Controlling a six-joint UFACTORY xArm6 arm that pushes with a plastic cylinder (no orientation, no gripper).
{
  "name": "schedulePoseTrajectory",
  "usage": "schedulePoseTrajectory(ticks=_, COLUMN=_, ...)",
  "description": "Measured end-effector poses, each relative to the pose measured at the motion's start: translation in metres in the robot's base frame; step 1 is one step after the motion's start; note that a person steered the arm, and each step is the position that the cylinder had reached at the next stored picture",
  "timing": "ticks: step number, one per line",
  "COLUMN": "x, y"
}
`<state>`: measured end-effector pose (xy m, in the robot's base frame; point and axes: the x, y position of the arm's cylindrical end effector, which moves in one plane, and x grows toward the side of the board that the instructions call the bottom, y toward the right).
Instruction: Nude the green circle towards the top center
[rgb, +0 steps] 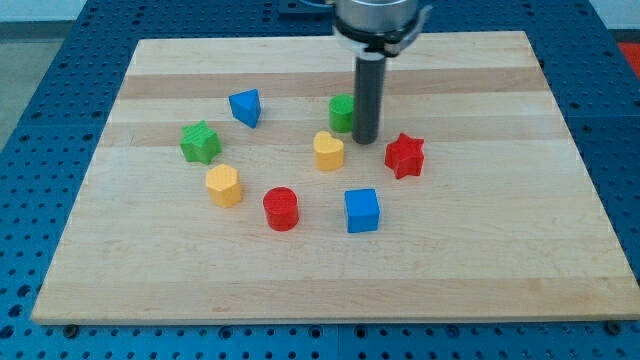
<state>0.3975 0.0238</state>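
my tip (365, 139) touches the green circle (342, 113) on its right side, above the yellow heart (328, 151); the circle sits near the wooden surface's (500, 250) upper middle. the gripper shows.

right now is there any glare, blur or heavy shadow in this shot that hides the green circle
Camera view: even light, sharp focus, no glare on the wooden board. Shadows are short and soft. The green circle is partly hidden only by the rod; my tip sits at its right edge, as the view has it.
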Motion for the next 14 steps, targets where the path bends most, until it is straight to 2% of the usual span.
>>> schedulePoseTrajectory(ticks=2, x=0.0, y=-0.022)
schedulePoseTrajectory(ticks=4, x=0.0, y=0.028)
schedulePoseTrajectory(ticks=8, x=0.0, y=0.0)
schedulePoseTrajectory(ticks=14, x=-0.048, y=-0.026)
